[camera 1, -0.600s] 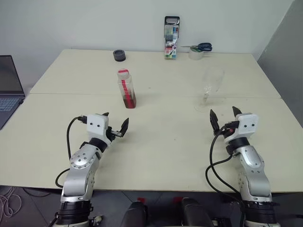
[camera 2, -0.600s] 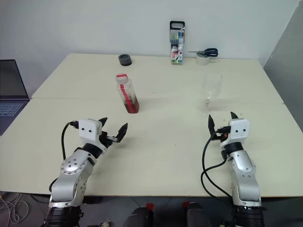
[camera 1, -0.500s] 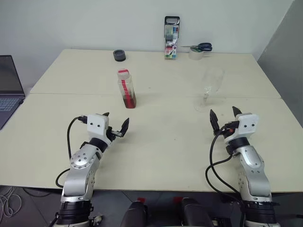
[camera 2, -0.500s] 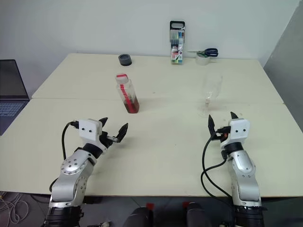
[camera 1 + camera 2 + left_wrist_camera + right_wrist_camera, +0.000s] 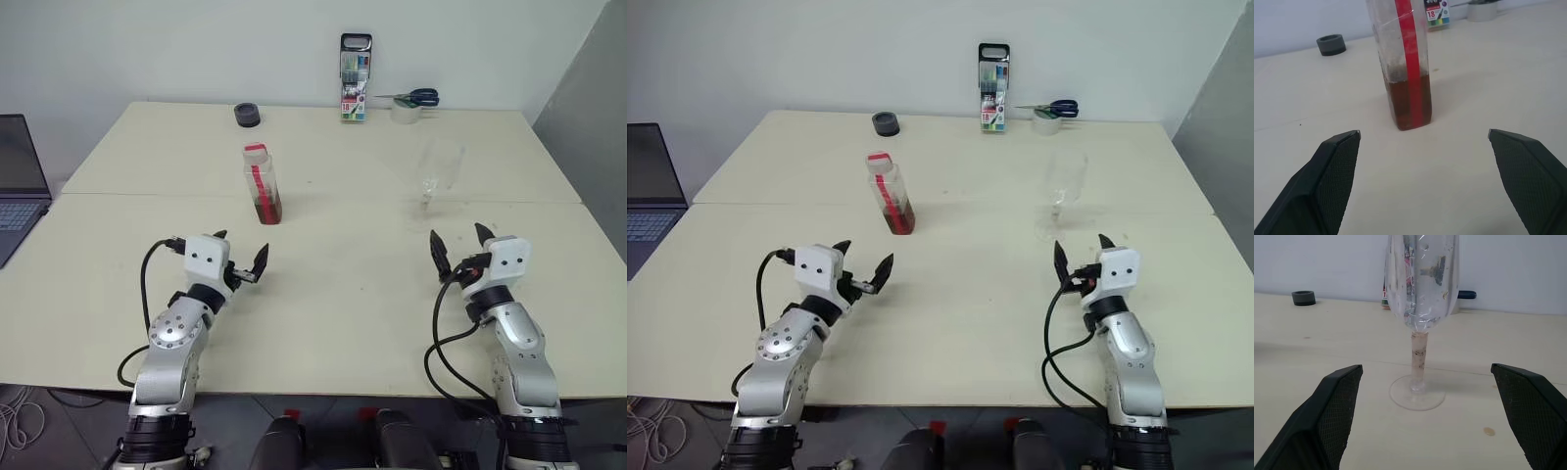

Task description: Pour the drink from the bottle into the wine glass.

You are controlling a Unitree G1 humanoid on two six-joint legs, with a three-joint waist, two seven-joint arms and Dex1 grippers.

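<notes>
I see a cream counter [image 5: 343,284]; a clear bottle [image 5: 261,183] with red label strip and red-and-white cap, holding reddish-brown drink [image 5: 1409,100]; a colourless wine glass [image 5: 1062,193]; black-fingered, cross-hatched end effectors, left [image 5: 238,257] and right [image 5: 457,246]; blue-handled scissors [image 5: 419,96].

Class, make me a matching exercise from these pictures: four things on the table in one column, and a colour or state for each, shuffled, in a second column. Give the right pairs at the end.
Things:
1. bottle
2. wine glass
3. scissors
4. left pincer

Descriptions:
A. blue handles, lying on a tape roll
B. empty, upright
C. open, holding nothing
D. red-and-white cap, some reddish-brown drink at the bottom

Pairs: 1-D, 2-B, 3-A, 4-C
</notes>
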